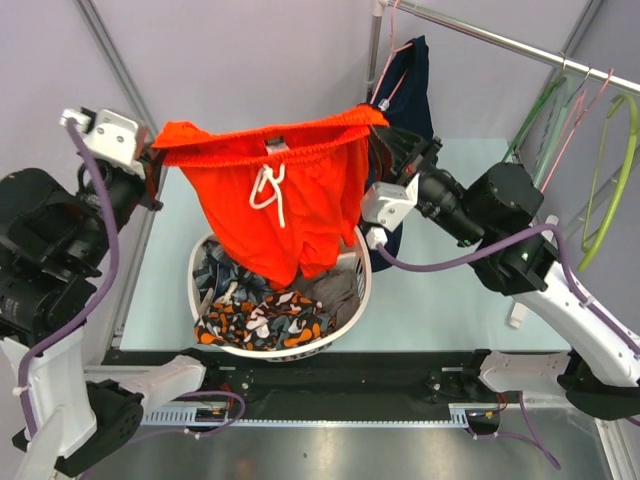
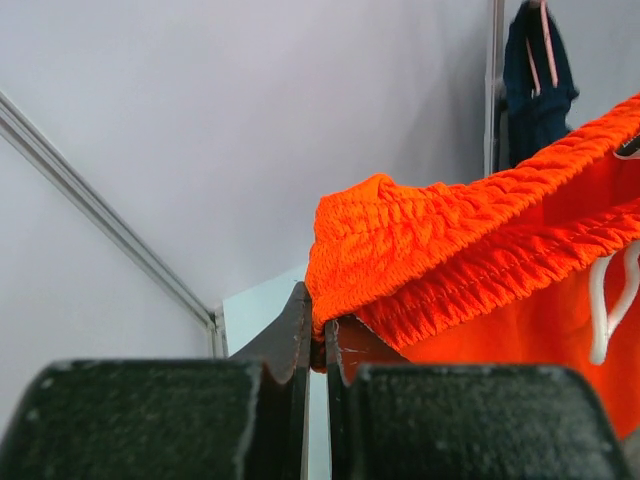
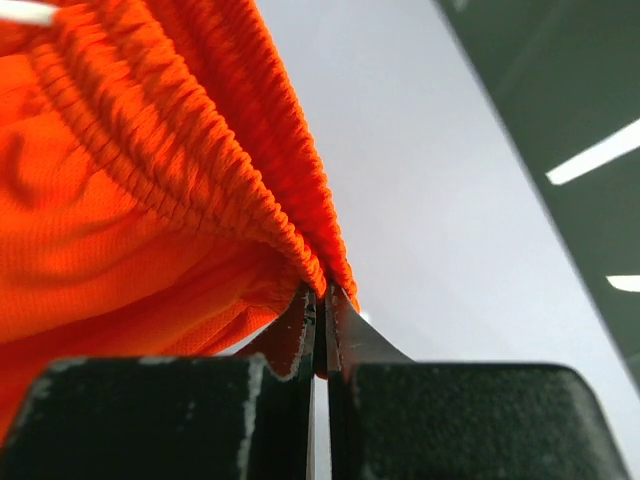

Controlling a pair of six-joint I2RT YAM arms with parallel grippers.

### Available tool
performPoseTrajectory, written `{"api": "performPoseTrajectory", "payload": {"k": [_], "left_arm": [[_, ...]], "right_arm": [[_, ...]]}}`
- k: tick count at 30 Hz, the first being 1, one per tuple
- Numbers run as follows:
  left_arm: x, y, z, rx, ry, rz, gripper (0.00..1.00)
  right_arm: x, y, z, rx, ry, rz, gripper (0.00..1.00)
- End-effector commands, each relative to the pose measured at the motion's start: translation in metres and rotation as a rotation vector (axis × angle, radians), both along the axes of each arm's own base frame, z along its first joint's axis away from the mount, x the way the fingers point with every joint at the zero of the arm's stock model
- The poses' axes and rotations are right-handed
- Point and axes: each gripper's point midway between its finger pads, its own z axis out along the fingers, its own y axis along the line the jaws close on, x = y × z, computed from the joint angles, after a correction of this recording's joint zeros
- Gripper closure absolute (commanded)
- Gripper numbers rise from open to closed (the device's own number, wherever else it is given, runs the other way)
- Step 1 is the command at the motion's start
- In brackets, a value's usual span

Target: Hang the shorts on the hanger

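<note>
Orange shorts (image 1: 290, 190) stretched between both jaws, each clenched on waistband, laundry basket (image 1: 280, 352) seen only overhead

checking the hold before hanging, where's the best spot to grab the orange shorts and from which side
The elastic waistband, at its two ends, each from its outer side, as the left gripper and right gripper pinch it now. The gathered band is thick, and held at both ends the shorts hang spread, legs hanging over the basket.
</note>
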Motion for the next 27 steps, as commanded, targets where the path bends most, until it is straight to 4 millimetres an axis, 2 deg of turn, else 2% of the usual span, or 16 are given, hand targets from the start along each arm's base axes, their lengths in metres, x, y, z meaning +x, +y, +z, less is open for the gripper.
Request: {"api": "performPoseTrajectory", "payload": {"k": [1, 2, 3, 4, 6, 7, 8, 10, 11, 12, 13, 14, 18, 22, 23, 27], "left_arm": [[-0.007, 0.034, -0.032, 0.011, 0.052, 0.167, 0.99], [-0.001, 0.034, -0.058, 0.048, 0.113, 0.177, 1.00], [-0.001, 0.035, -0.068, 0.079, 0.132, 0.180, 1.00], [0.001, 0.037, -0.093, 0.111, 0.194, 0.191, 1.00], [0.004, 0.033, -0.127, 0.178, 0.283, 0.168, 1.00], [0.009, 0.030, -0.163, 0.227, 0.379, 0.158, 1.00], [0.011, 0.027, -0.181, 0.250, 0.417, 0.139, 1.00], [0.019, 0.023, -0.206, 0.279, 0.459, 0.126, 1.00], [0.024, 0.018, -0.231, 0.299, 0.514, 0.108, 1.00], [0.029, 0.014, -0.240, 0.303, 0.534, 0.102, 1.00], [0.038, 0.011, -0.244, 0.301, 0.530, 0.102, 1.00], [0.046, 0.008, -0.262, 0.317, 0.571, 0.100, 0.99], [0.076, 0.006, -0.281, 0.299, 0.600, 0.110, 1.00], [0.097, 0.010, -0.311, 0.301, 0.642, 0.127, 1.00], [0.096, 0.011, -0.331, 0.316, 0.684, 0.119, 1.00], [0.082, 0.004, -0.364, 0.308, 0.756, 0.053, 1.00]], "right_arm": [[0.001, -0.021, -0.059, -0.084, 0.171, -0.044, 1.00], [0.001, -0.019, -0.078, -0.116, 0.235, -0.034, 1.00], [0.001, -0.017, -0.091, -0.130, 0.283, -0.026, 1.00], [0.002, -0.013, -0.119, -0.165, 0.374, -0.014, 1.00], [0.000, -0.003, -0.147, -0.209, 0.456, 0.019, 1.00], [0.000, 0.001, -0.160, -0.233, 0.492, 0.030, 1.00], [0.000, 0.010, -0.189, -0.293, 0.558, 0.055, 1.00], [0.003, 0.016, -0.217, -0.359, 0.614, 0.067, 1.00], [0.009, 0.024, -0.239, -0.408, 0.652, 0.067, 1.00], [0.015, 0.026, -0.253, -0.429, 0.681, 0.062, 1.00], [0.028, 0.022, -0.263, -0.435, 0.706, 0.038, 1.00], [0.035, 0.024, -0.267, -0.435, 0.716, 0.046, 1.00], [0.071, 0.025, -0.294, -0.477, 0.733, 0.019, 1.00], [0.081, 0.022, -0.321, -0.530, 0.791, 0.019, 1.00], [0.078, 0.022, -0.329, -0.548, 0.815, 0.030, 1.00], [0.066, 0.026, -0.348, -0.587, 0.870, 0.061, 1.00]]}}
